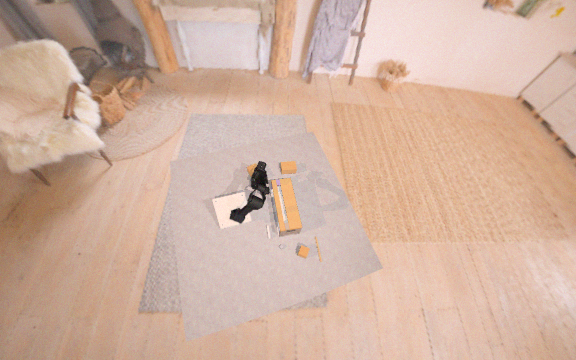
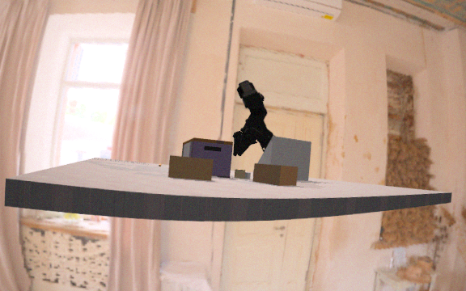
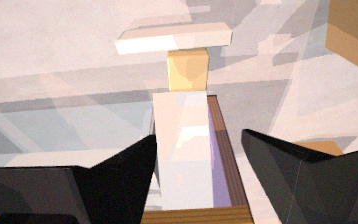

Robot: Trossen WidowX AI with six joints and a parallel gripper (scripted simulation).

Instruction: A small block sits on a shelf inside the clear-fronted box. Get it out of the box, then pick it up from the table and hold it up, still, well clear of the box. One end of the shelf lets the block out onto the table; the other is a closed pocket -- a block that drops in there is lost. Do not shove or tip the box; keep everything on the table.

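Note:
The small yellow block (image 3: pixel 187 71) (image 2: pixel 239 174) lies on the table outside the box, just past the end of a pale sloping surface and close against a low white bar (image 3: pixel 175 39). The box (image 1: pixel 292 207) (image 2: pixel 222 165) has a wooden top and a purple end wall. Its wooden edge crosses the bottom of the wrist view. My gripper (image 3: pixel 198 138) (image 2: pixel 237 154) is open and empty, beside the box's purple end and above the table. In the wrist view the block appears beyond the fingertips, roughly midway between them. The gripper is hard to make out in the top view.
A larger wooden block (image 1: pixel 288 167) (image 2: pixel 190 167) stands off the box's purple end; another (image 2: pixel 275 175) (image 1: pixel 251 170) is nearer the arm. A pale board (image 1: pixel 222 212) (image 2: pixel 294 158) is by the arm base. A small orange cube (image 1: pixel 303 251) and thin stick (image 1: pixel 318 249) lie past the box's other end.

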